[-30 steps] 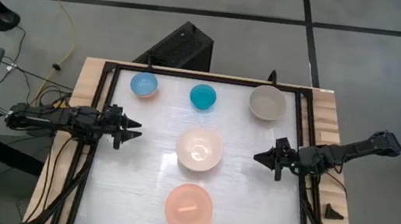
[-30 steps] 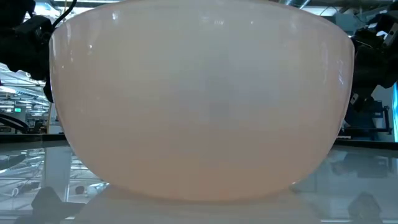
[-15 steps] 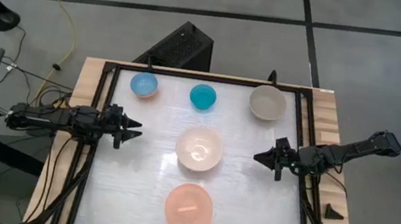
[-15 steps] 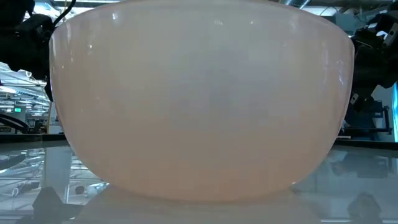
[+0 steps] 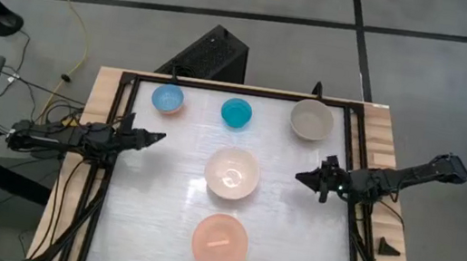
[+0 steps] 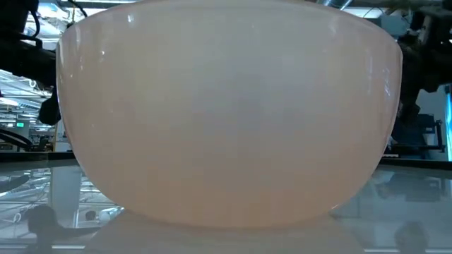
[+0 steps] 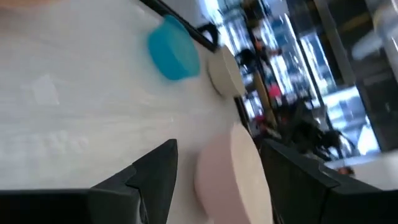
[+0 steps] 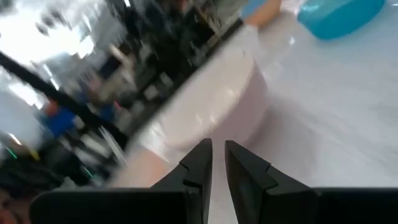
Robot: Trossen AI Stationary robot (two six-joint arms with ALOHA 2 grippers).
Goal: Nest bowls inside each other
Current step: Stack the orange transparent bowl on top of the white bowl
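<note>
Five bowls rest upright on their bases on the white table (image 5: 157, 220). Along the far edge stand a light blue bowl (image 5: 167, 99), a turquoise bowl (image 5: 236, 113) and a grey-beige bowl (image 5: 312, 120). A pale pinkish-white bowl (image 5: 233, 173) is at the centre. A salmon-pink bowl (image 5: 220, 242) near the front fills the low view (image 6: 226, 113). My left gripper (image 5: 152, 137) hovers open at the left edge, pointing at the pale bowl (image 7: 239, 168). My right gripper (image 5: 302, 179) hovers at the right edge, its fingers (image 8: 200, 163) almost together with nothing between them.
A black rail frame (image 5: 221, 86) runs around the table, with wooden strips (image 5: 382, 151) outside it. A black box (image 5: 212, 54) stands on the floor beyond the far edge. Bare table lies between each gripper and the centre bowls.
My left gripper has rolled about its own pointing line while moving a little toward the far edge; its two fingers, earlier spread side by side in the high view, now show edge-on. My right gripper has rolled a little too. No bowl has moved.
</note>
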